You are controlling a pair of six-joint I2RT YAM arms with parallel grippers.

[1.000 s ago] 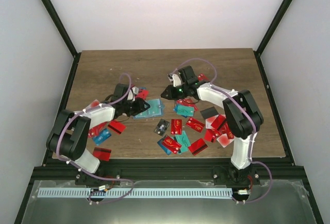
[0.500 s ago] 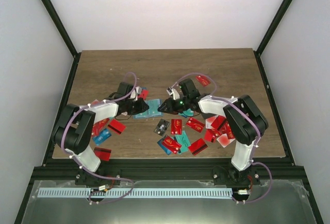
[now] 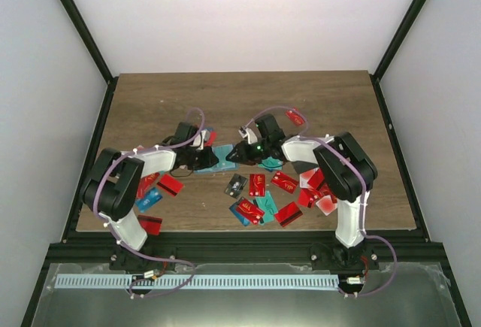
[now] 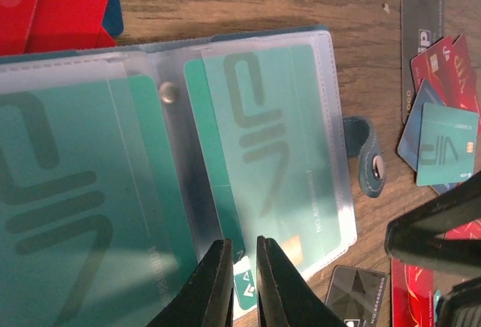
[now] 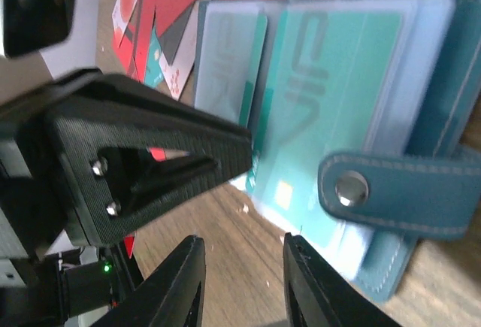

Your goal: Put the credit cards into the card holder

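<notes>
The teal card holder [image 3: 222, 154] lies open on the table, and its clear sleeves [image 4: 263, 139] hold teal cards. Its snap strap [image 5: 376, 192] sticks out at one side. My left gripper [image 4: 240, 267] is shut on the edge of a teal card [image 4: 214, 192] that sits partly inside a sleeve; in the top view it [image 3: 201, 158] is at the holder's left side. My right gripper [image 5: 240, 274] is open and empty, low over bare wood at the holder's right edge [image 3: 242, 154]. Loose credit cards [image 3: 259, 192], red, teal and black, lie in front of the holder.
More red and teal cards [image 3: 154, 188] lie at the left by my left arm. Others [image 3: 319, 188] lie at the right under my right arm. One red card [image 3: 295, 116] lies farther back. The two grippers are close together over the holder.
My right gripper has moved left and down to the holder's right edge. My left gripper has stayed at the holder and shifted only slightly.
</notes>
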